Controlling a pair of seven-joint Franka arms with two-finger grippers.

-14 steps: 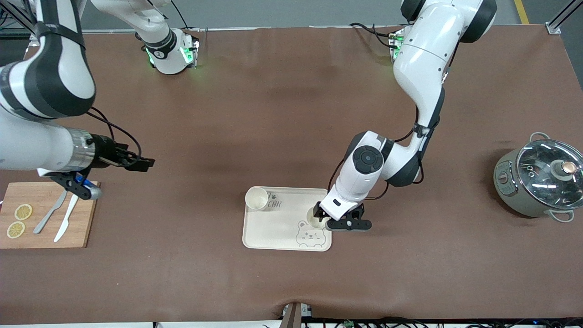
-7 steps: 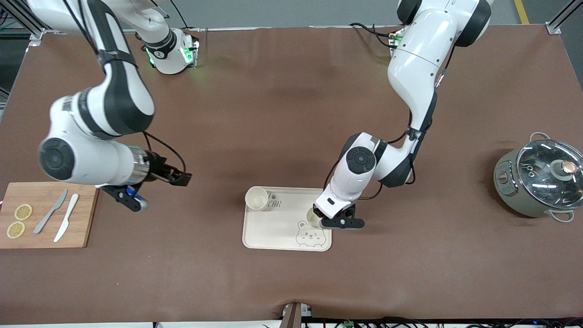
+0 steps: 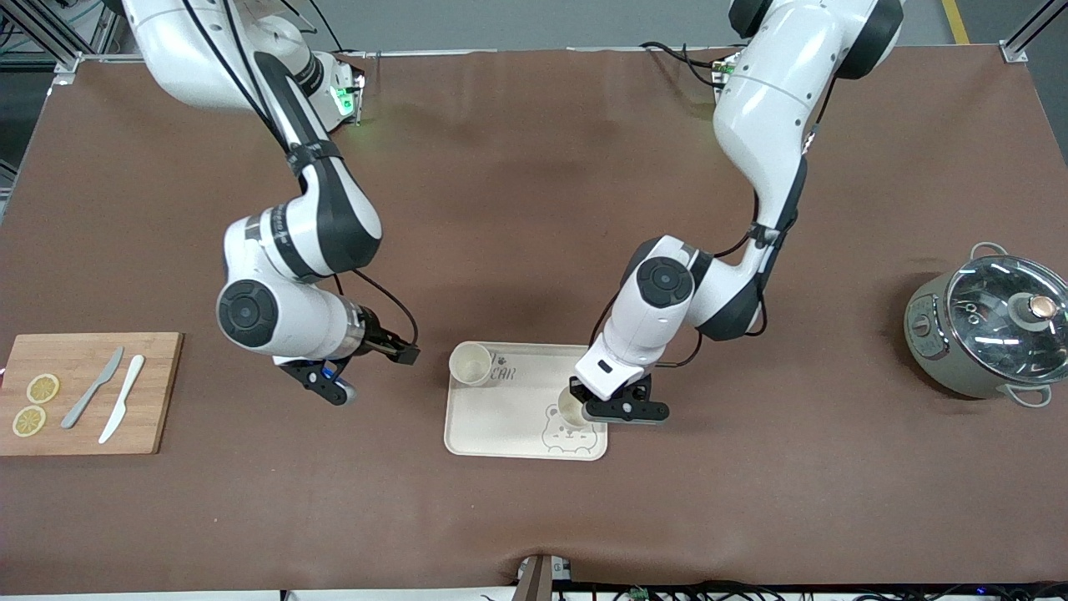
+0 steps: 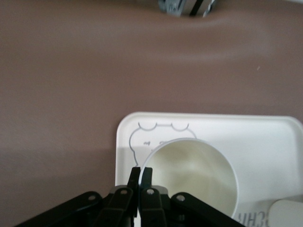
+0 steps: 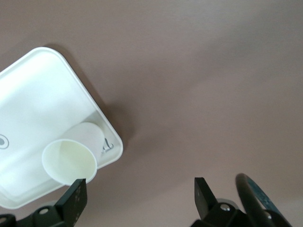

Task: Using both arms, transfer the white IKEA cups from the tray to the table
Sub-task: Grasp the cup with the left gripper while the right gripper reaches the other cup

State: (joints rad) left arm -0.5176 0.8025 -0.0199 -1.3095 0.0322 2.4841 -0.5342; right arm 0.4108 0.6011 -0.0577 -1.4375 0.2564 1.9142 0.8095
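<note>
Hovering with jaws spread wide, the right gripper [image 3: 406, 353] hangs over bare counter [image 3: 534, 209], just beside the tray [image 3: 501, 417]. One white cup [image 3: 470, 364] stands at the tray's ten o'clock corner. At its four o'clock corner, the left gripper [image 3: 576, 399] has its jaws pinching the second cup's [image 3: 571, 409] rim.

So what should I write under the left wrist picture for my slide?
Left gripper shut on the rim of a white cup just lifted off the bear-printed tray.
</note>
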